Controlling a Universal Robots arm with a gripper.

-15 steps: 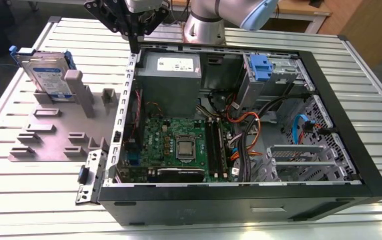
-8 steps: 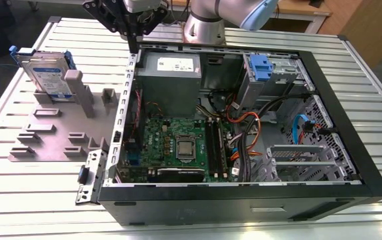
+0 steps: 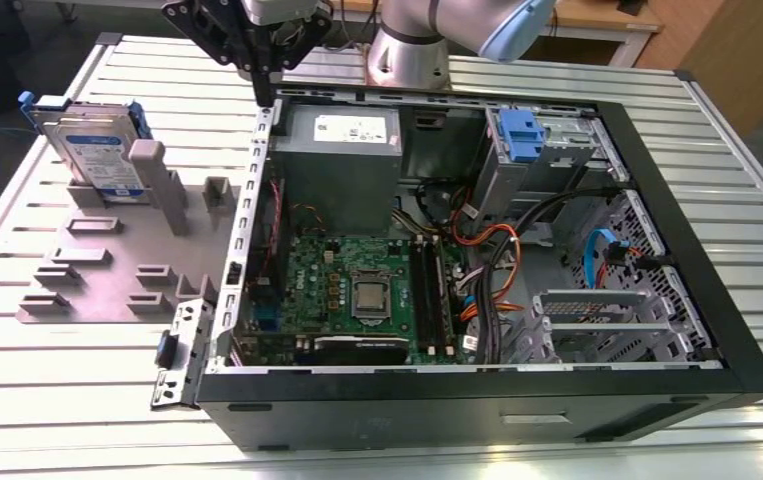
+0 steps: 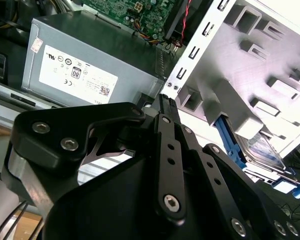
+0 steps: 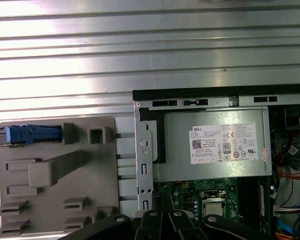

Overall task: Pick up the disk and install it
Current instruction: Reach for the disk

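Pincer: the arm's black pincer [image 3: 264,95] hangs tips-down with its 2 fingers drawn together on nothing, over the rear metal wall of the open computer case [image 3: 701,330].
Disk: the blue-framed disk [image 3: 88,145] stands on edge in the grey holder [image 3: 114,275]. It is well apart from the pincer, off toward the exterior view's left and lower than the tips.
In the way: 1 tall grey post [image 3: 149,170] of the holder rises just beside the disk, on the side facing the pincer. Shorter grey pegs stand between that post and the case wall.
Nearest the pincer: the grey power supply [image 3: 341,135] with its white sticker sits just inside the case wall, below the tips.
Farther from the pincer: deeper in the case lie the green motherboard [image 3: 354,285] and orange cables [image 3: 488,240]. A blue carrier [image 3: 520,132] sits in the drive bay at the far rear corner.
Underneath: a slatted metal table [image 3: 61,400] carries both holder and case.
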